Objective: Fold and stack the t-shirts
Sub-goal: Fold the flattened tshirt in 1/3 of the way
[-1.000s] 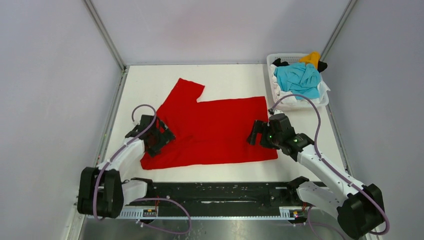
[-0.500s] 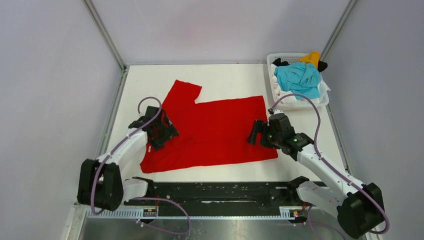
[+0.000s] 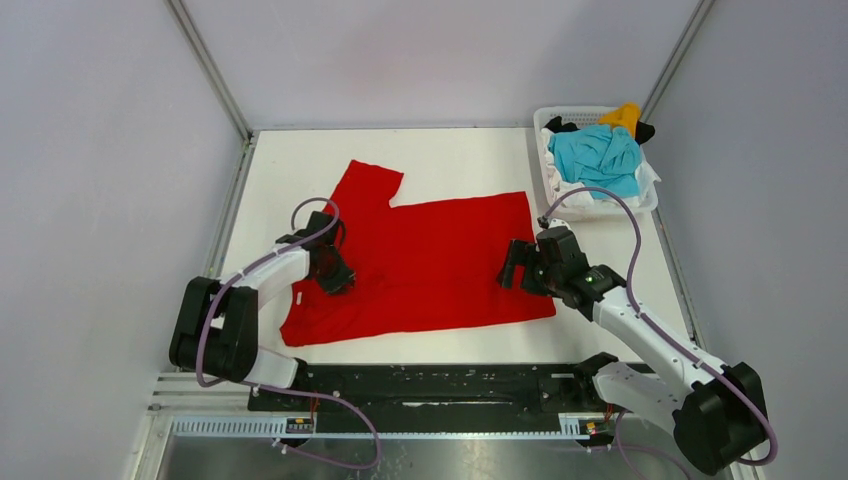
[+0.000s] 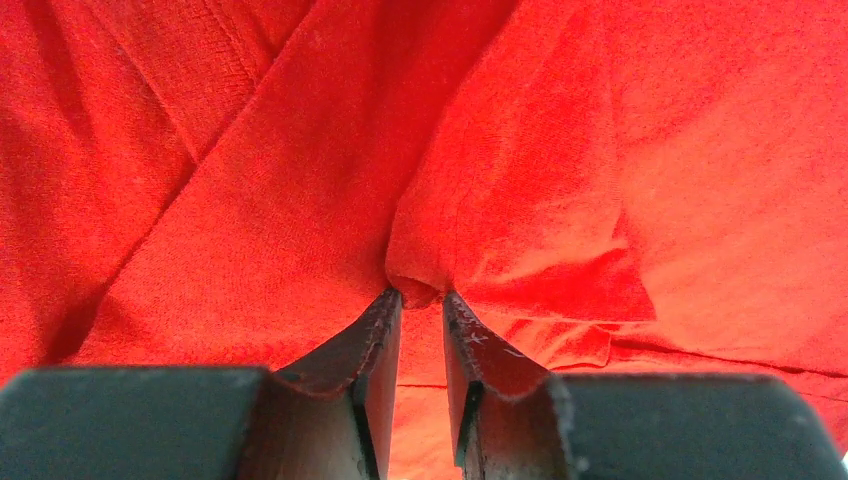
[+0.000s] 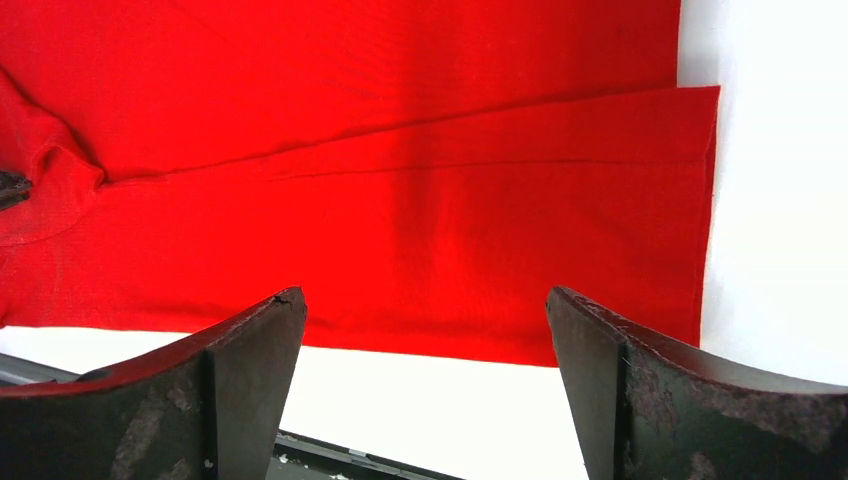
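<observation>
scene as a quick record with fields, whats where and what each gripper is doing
worked item: large bright red cloth t-shirt, spread on the white table, one sleeve pointing to the far side
left gripper: closed on a raised fold of the shirt near its left side
right gripper: open, above the shirt's right edge, holding nothing
waiting items: turquoise t-shirt, yellow-orange t-shirt and black t-shirt, heaped in the white plastic basket at far right
folded stack: none visible

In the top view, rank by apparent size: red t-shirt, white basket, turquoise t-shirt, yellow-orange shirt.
Largest to smallest:
red t-shirt
white basket
turquoise t-shirt
yellow-orange shirt
The last two are bunched, partly hidden; only visible parts counted.
</observation>
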